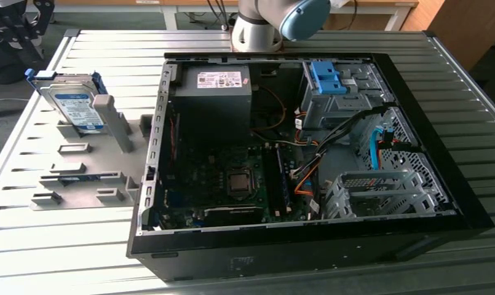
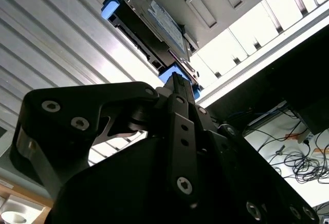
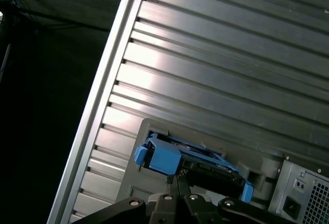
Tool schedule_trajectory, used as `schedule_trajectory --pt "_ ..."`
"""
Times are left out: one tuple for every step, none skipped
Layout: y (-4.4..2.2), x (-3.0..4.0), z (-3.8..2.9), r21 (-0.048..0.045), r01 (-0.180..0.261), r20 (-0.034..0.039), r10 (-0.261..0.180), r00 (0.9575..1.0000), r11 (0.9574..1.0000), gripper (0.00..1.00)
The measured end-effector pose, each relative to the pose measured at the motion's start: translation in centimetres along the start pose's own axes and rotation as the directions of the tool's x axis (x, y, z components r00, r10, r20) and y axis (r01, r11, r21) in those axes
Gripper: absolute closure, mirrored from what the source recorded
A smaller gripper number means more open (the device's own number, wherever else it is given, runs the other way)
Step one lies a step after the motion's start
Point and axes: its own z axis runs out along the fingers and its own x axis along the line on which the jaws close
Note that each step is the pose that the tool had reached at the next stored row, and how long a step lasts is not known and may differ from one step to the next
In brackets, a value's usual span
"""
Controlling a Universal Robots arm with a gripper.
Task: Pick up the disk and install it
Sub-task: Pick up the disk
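The gripper (image 2: 177, 80) (image 3: 174, 180) has its fingers (image 2: 181, 126) pressed together with nothing between them. The tips aim at the disk (image 2: 154, 23) (image 3: 190, 165), which sits ahead of them, untouched. In the exterior view the disk (image 1: 73, 104) stands on end in a grey rack (image 1: 91, 166) on the slatted table (image 1: 50, 246). It is at that view's left of the open computer case (image 1: 313, 246), its long axis nearly upright and leaning slightly, label outward.

A disk (image 1: 71, 104): a silver hard drive with a white-and-blue label, framed by a blue plastic carrier. It stands on edge, leaning slightly, in a grey rack (image 1: 83, 175) on the exterior view's far left, apart from the open computer case (image 1: 444, 153).
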Motion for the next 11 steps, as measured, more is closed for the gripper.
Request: schedule_trajectory --pt "0.00 0.00 0.00 0.0000 0.003 -0.0001 -0.003 1.0000 1.0000 0.89" --pt "0.00 0.00 0.00 0.0000 0.006 -0.0003 -0.006 1.0000 1.0000 0.89" --pt "0.00 0.00 0.00 0.0000 0.009 -0.0003 -0.009 1.0000 1.0000 0.89" --pt "0.00 0.00 0.00 0.0001 0.012 -0.0005 -0.012 0.9999 0.9999 0.89" --pt "0.00 0.00 0.00 0.0001 0.015 -0.0007 -0.015 0.9999 0.9999 0.89" --pt "0.00 0.00 0.00 0.0001 0.019 -0.0008 -0.019 0.9998 0.9998 0.89" --pt "0.00 0.00 0.00 0.0001 0.022 -0.0009 -0.022 0.9998 0.9998 0.89" --pt "0.00 0.00 0.00 0.0002 0.025 -0.0011 -0.025 0.9997 0.9997 0.89" --pt "0.00 0.00 0.01 0.0002 0.029 -0.0012 -0.029 0.9996 0.9996 0.89" --pt "0.00 0.00 0.01 0.0002 0.034 -0.0014 -0.034 0.9994 0.9994 0.89" --pt "0.00 0.00 0.02 0.0002 0.041 -0.0017 -0.041 0.9992 0.9992 0.89"
